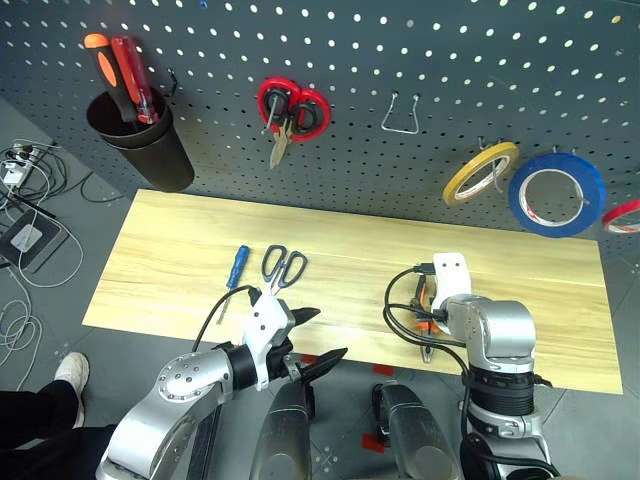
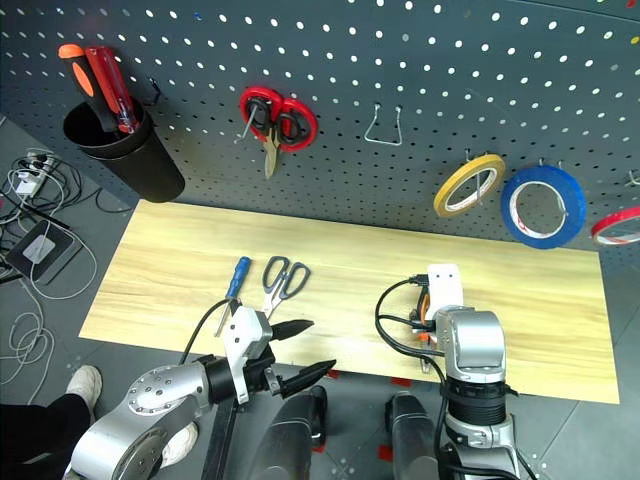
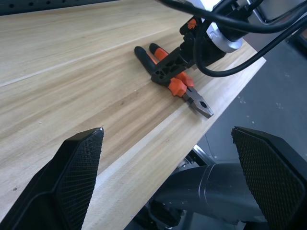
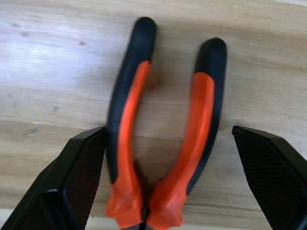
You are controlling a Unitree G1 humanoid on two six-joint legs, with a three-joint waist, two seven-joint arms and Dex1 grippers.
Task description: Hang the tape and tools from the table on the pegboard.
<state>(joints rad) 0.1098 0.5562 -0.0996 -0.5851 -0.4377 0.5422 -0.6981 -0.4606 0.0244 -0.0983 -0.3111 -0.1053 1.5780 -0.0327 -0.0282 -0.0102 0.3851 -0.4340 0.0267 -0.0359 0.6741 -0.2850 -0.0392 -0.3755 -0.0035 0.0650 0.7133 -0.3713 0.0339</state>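
The pliers [image 4: 163,143] lie flat near the front edge of the table [image 1: 180,260], between the spread fingers of the right gripper [image 4: 168,187], which points steeply down and grips nothing. A black cup [image 1: 150,140] on the pegboard [image 1: 400,50] holds an orange screwdriver [image 1: 105,62] and a red screwdriver [image 1: 133,68]. The left gripper [image 1: 315,338] hangs over the table's front edge, pointing toward the pliers, fingers apart and empty.

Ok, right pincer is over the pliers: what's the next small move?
Probably lower the right pincer a little further, then close. Its fingers stand open on either side of the pliers, which lie flat on the table, not yet gripped.
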